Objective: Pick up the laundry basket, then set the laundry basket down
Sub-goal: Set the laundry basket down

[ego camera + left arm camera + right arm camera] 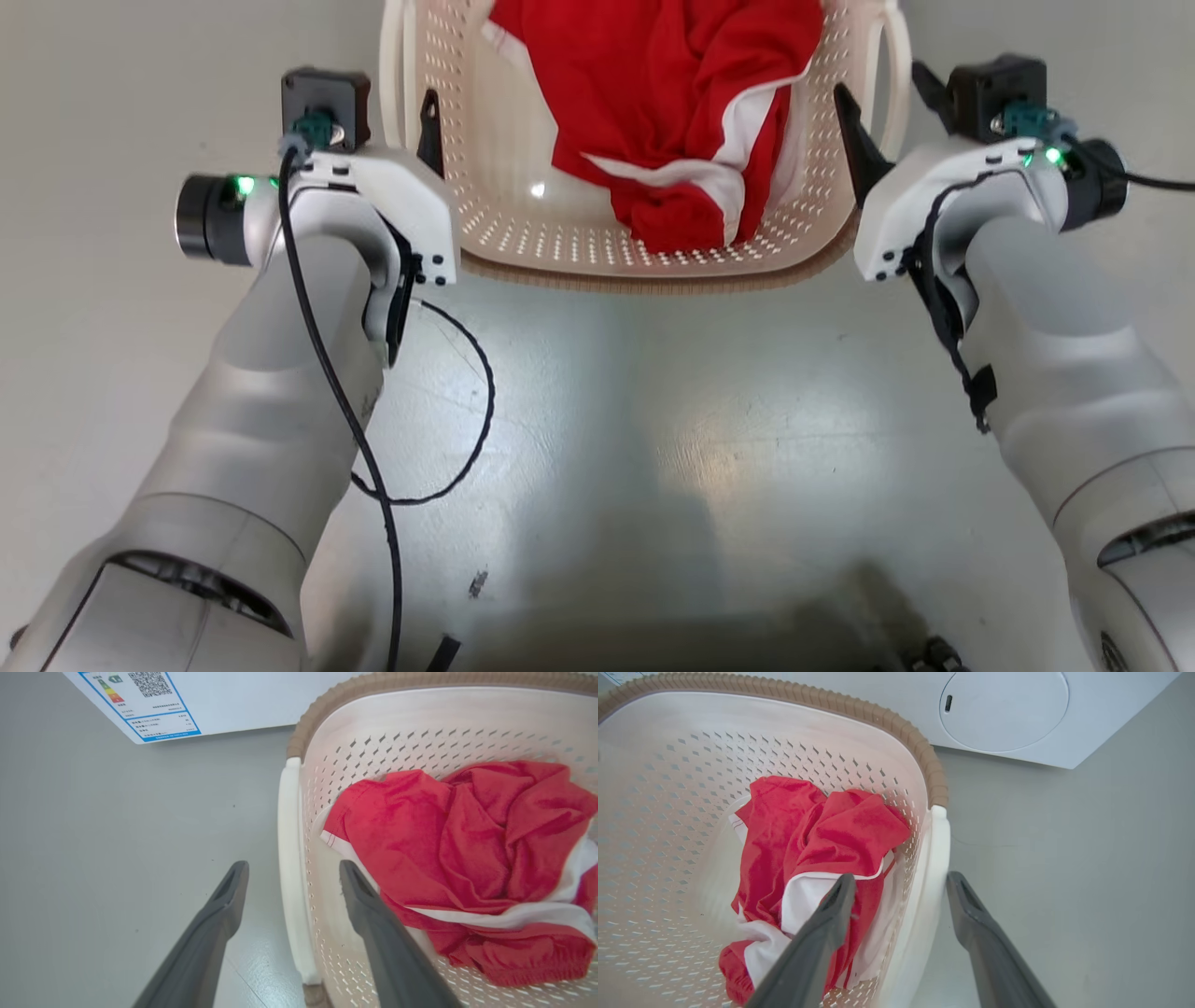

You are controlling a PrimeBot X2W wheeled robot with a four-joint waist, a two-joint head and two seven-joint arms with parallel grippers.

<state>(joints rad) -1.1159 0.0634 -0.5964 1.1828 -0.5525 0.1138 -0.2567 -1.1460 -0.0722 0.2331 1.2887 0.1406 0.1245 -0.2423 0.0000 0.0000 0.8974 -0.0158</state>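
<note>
Inside the laundry basket [653, 278] lies a red-and-white garment [672, 93].

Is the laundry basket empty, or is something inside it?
Not empty: a crumpled red and white garment lies inside the laundry basket, covering part of its smooth floor.

Crumpled red garment [672, 121] with white trim, heaped in loose folds at the far middle. Glossy grey floor [597, 420] all around, with a pale sheen and a small dark mark [478, 583] on the near side. White appliance [1101, 718] standing far off on that floor: round door [1004, 709] toward the right, energy label [145, 704] with a QR code toward the left.
</note>
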